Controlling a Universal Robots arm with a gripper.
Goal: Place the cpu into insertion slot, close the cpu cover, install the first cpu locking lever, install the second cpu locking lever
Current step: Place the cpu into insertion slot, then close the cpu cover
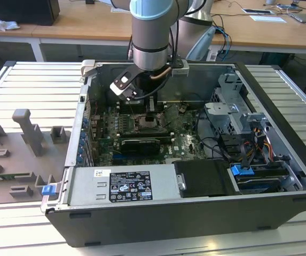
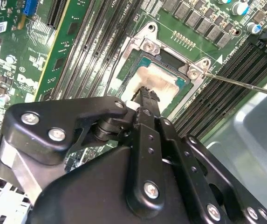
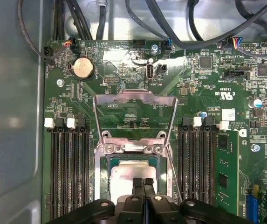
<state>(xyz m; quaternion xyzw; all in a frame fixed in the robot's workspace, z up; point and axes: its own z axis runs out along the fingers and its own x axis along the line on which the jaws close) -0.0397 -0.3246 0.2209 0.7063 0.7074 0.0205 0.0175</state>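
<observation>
- The cpu (image 3: 121, 179) lies flat in the insertion slot (image 3: 99, 177), pale metal top up.
- The gripper (image 3: 143, 183) hangs over the chip, fingers clenched together with nothing between them; I cannot tell whether the tips touch it.
- The cpu cover (image 3: 135, 100) is swung open beyond the slot, board showing through its window.
- Memory slots (image 3: 65, 172) crowd both sides.
- One locking lever (image 2: 245, 84) juts out free.
- The gripper body hides the chip's near edge.
</observation>
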